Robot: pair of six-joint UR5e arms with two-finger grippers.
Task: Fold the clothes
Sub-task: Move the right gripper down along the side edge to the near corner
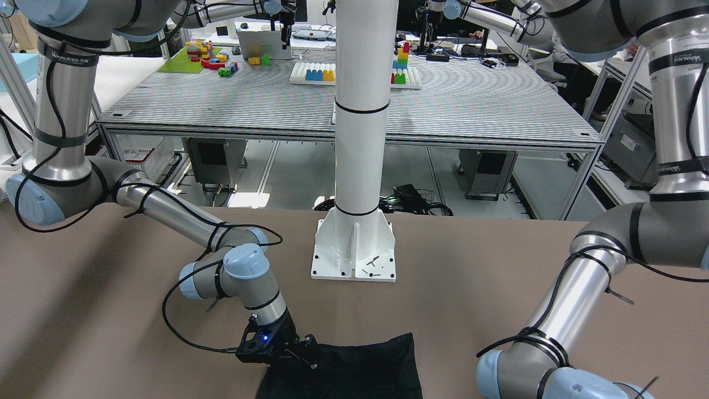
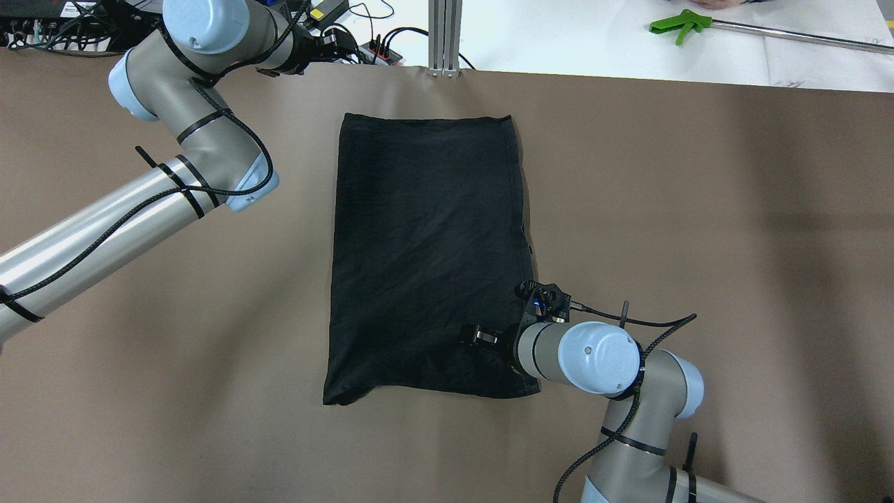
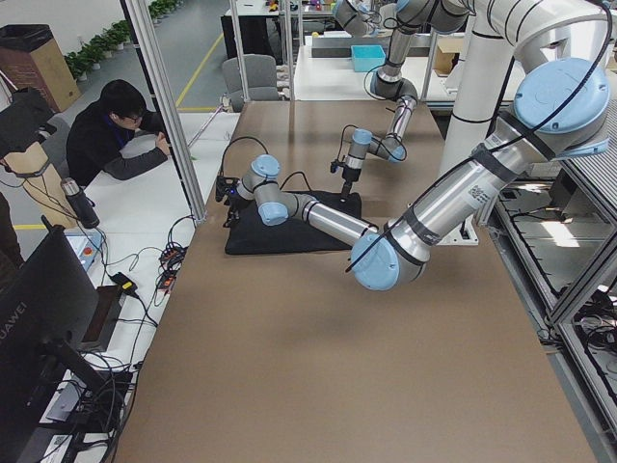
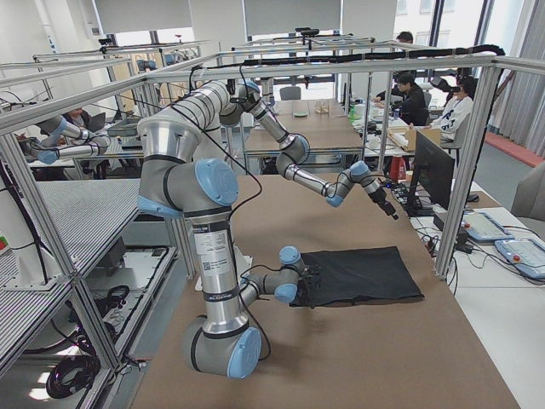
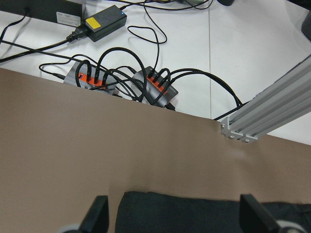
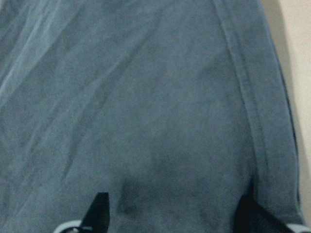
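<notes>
The black garment (image 2: 426, 251) lies flat as a long folded rectangle in the middle of the brown table; no logo shows. It also shows in the front view (image 1: 360, 368). My right gripper (image 2: 482, 337) is open and low over the garment's near right corner. In the right wrist view (image 6: 172, 208) dark fabric (image 6: 146, 97) with a hem fills the frame between the spread fingers. My left gripper (image 2: 323, 47) is open and empty above the table's far edge. The left wrist view (image 5: 175, 216) shows the garment's far edge (image 5: 194, 213) just below it.
A white pillar (image 1: 360, 111) on a bolted base stands at the robot's side of the table. An aluminium post (image 2: 445, 35) and power strips with cables (image 5: 121, 80) sit at the far edge. A green tool (image 2: 681, 26) lies on the white bench beyond. A person (image 3: 116, 135) sits nearby.
</notes>
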